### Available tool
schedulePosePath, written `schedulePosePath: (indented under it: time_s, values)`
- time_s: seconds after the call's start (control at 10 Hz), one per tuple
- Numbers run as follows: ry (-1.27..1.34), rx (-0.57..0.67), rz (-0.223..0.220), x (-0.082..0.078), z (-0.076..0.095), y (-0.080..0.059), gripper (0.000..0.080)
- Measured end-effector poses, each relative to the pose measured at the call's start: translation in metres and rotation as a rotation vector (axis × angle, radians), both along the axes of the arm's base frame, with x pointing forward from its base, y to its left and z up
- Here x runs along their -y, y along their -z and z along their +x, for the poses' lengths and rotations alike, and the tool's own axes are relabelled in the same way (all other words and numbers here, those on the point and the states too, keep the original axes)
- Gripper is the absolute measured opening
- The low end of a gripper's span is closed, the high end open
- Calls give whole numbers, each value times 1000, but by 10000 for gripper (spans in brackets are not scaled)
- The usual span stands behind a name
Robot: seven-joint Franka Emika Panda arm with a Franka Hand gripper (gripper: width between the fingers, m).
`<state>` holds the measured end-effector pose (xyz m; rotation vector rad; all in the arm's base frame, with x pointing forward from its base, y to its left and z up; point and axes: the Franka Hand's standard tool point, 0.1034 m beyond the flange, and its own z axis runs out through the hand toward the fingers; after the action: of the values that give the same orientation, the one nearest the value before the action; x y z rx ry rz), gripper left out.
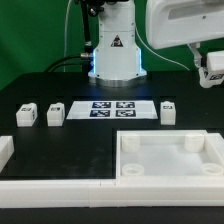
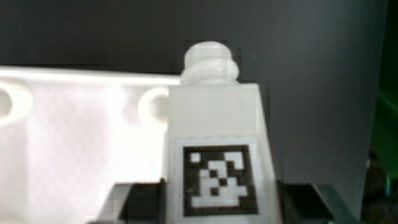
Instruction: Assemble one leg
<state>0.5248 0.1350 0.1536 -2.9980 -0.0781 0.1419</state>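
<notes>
My gripper (image 1: 212,70) hangs high at the exterior view's right, above the far right part of the table. In the wrist view my gripper (image 2: 217,203) is shut on a leg (image 2: 217,120), a white cuboid peg with a black-and-white marker on its face and a rounded tip pointing away from me. Dark fingers (image 2: 143,203) press both its sides. The large white tray-like piece (image 2: 71,120) with round sockets lies below, and also shows in the exterior view (image 1: 170,160). Three more legs lie on the table, two at the left (image 1: 26,115) (image 1: 55,114) and one at the right (image 1: 168,110).
The marker board (image 1: 107,108) lies flat in the middle of the black table. A white L-shaped rail (image 1: 50,183) runs along the front left edge. The robot base (image 1: 115,50) stands at the back centre.
</notes>
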Motion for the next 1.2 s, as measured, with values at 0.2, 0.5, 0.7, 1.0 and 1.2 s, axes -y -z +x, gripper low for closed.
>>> schedulePosePath:
  time_s: [0.2, 0.5, 0.7, 1.0, 1.2]
  values:
    - [19, 205, 2, 1, 3, 0, 292]
    - [18, 298, 6, 3, 7, 3, 292]
    - [18, 298, 6, 3, 7, 3, 292]
    - [18, 298, 6, 3, 7, 3, 292]
    - [18, 298, 6, 3, 7, 3, 292]
